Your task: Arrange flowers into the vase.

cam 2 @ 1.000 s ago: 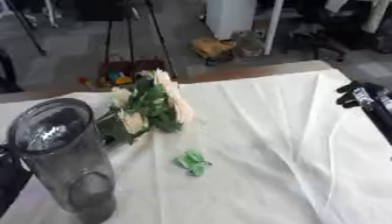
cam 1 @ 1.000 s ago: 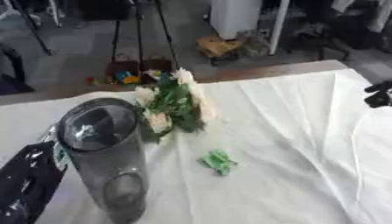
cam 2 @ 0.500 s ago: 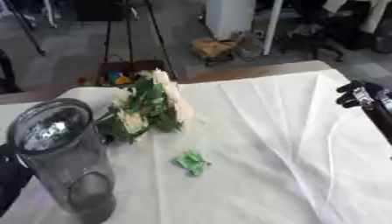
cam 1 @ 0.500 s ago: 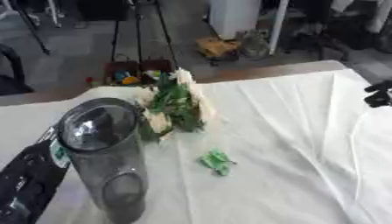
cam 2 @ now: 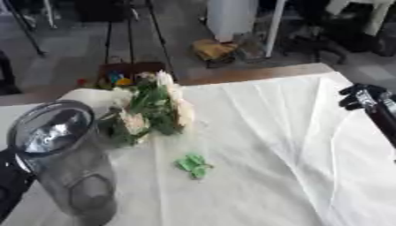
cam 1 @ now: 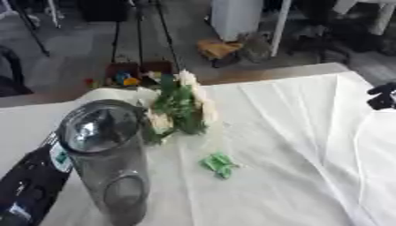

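Flowers (cam 1: 179, 108) — cream bouquet lying on the white tablecloth (cam 1: 294, 132) beside the clear glass vase (cam 1: 108, 159), none inserted yet; left hand (cam 1: 31, 185) beside the vase, right hand (cam 2: 362, 98) curled, empty — arranging not begun.

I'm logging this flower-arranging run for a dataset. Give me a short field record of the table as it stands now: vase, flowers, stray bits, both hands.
vase: clear glass vase, upright at the table's near left, no flowers inside
flowers: bunch of pale flowers with green leaves, lying on the white cloth just behind the vase
stray piece: small green scrap on the cloth, right of the vase, apart from it
left hand: left hand beside the vase at the lower left; whether it grips cannot be told
right hand: right hand at the right edge, away from the flowers, fingers curled, holding nothing
task state: flowers not yet in the vase
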Motion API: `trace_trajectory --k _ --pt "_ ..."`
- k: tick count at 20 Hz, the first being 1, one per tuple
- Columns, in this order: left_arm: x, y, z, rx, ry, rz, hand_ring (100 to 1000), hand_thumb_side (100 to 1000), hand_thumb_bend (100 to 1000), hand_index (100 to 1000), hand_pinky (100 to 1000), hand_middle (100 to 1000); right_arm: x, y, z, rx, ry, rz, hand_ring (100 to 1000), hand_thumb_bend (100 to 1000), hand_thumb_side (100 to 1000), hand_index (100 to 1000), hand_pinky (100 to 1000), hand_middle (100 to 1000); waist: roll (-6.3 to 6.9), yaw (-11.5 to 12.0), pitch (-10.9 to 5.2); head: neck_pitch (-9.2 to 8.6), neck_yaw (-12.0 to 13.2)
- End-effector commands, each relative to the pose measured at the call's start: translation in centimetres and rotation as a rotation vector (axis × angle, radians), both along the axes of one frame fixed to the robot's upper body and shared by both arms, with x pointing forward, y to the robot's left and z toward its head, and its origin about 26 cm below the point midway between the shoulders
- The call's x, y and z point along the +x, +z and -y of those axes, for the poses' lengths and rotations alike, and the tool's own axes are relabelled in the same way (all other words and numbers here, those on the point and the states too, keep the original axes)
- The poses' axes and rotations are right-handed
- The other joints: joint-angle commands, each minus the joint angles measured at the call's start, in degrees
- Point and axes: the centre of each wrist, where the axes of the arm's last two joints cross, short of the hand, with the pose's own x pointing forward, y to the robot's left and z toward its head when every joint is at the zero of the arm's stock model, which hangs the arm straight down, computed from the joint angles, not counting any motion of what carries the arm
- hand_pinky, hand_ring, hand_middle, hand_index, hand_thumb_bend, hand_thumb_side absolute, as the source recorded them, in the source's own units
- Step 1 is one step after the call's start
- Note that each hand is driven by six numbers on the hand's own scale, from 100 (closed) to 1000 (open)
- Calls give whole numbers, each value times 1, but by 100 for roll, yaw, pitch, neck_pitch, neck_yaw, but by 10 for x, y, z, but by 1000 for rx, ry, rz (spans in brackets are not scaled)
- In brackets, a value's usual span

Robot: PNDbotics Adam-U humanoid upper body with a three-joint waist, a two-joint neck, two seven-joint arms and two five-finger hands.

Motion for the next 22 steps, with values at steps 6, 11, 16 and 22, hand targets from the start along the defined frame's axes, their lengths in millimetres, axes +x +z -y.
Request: trace_trajectory --k 6,11,16,22 --pt "1 6 4 -292 -56 -147 100 715 362 204 100 100 0 17 9 -15 -14 38 663 100 965 520 661 689 -69 9 -71 -29 -29" --pt "0 19 5 -466 -101 -212 100 698 385 214 100 100 -1 16 8 -13 -15 37 663 100 964 521 661 690 -89 50 -120 -47 -51" --pt "-4 41 6 -598 -191 -228 100 674 379 208 100 100 -1 15 8 -12 -18 35 663 100 963 522 661 691 -116 89 -168 -57 -59" --pt "-11 66 3 -707 -256 -156 100 605 486 197 100 100 -2 13 8 -10 -21 33 663 100 963 522 662 692 -134 147 -221 -59 -72"
